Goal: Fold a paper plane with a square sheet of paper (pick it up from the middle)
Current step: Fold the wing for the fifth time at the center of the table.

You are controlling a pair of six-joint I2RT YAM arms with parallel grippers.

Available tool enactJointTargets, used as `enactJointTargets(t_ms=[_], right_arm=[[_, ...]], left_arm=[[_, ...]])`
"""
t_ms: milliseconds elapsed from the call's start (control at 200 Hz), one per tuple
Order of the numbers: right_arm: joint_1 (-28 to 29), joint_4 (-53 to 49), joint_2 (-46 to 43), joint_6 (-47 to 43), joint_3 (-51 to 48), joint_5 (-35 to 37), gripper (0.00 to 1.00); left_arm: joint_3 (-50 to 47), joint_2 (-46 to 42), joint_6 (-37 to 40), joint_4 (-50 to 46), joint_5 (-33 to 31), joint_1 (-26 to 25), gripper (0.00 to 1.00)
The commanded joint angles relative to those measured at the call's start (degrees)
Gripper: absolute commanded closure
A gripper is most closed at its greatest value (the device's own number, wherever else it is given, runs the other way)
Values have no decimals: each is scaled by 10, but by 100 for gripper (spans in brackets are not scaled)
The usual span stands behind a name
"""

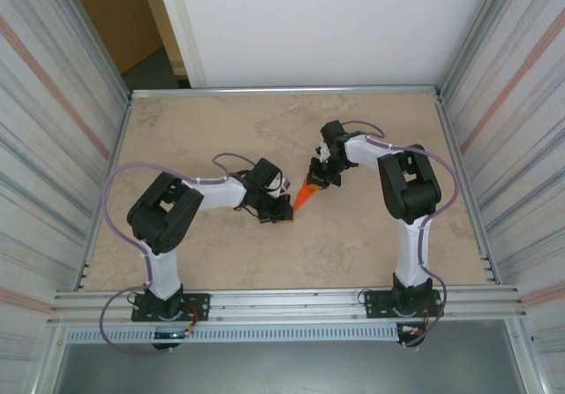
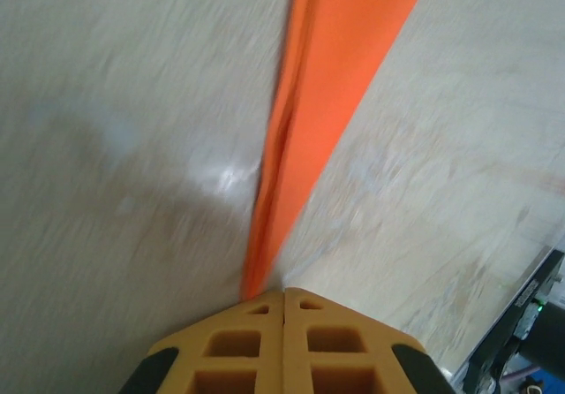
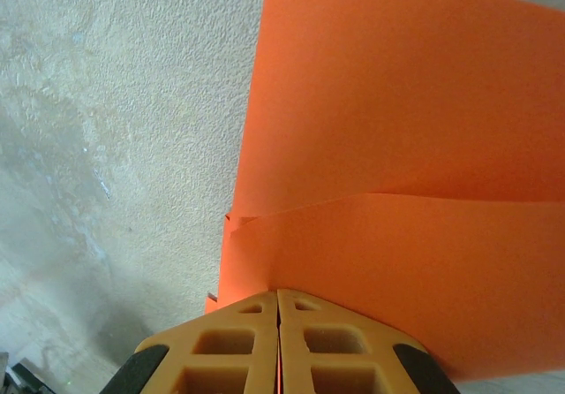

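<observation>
1. The orange paper (image 1: pixel 303 197) is folded into a narrow tapering strip. It sits near the middle of the beige marbled table (image 1: pixel 221 129), spanning the gap between the two grippers.
2. The left gripper (image 1: pixel 282 212) is at the near-left end of the strip. In the left wrist view its yellow fingers (image 2: pixel 238 341) are pressed together, with the paper's narrow end (image 2: pixel 322 102) at the left finger, not between them. From there the paper runs away and widens, with layered folded edges along its left side.
3. The right gripper (image 1: pixel 316 178) holds the far-right end. In the right wrist view its jaws are closed on the paper (image 3: pixel 397 129), gripping a broad flat panel crossed by one folded edge, with the fingertips (image 3: pixel 243 323) meeting at the paper's near edge.
4. Both arms reach inward from their bases at the near edge, and the two wrists sit close together.
5. Whether the strip touches the table or hangs just above it cannot be told.
</observation>
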Motion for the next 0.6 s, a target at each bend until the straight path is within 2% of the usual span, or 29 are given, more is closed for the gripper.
enactJointTargets(t_ms=[0,160,371,591], right_arm=[[8,-23,34,-1,-32,68,92],[33,-9,6,19,-42,27,92],[44,11,-15,41,-45,-2,91],[32,31,-30,47,-35,-23,91]], left_arm=[[-14,-58,-2,-74,-32,1,100],[12,-91,-6,-37,-28,13,100],[57,-6,-48,29,13,15,100],[102,53,-60,34,3,19,100]])
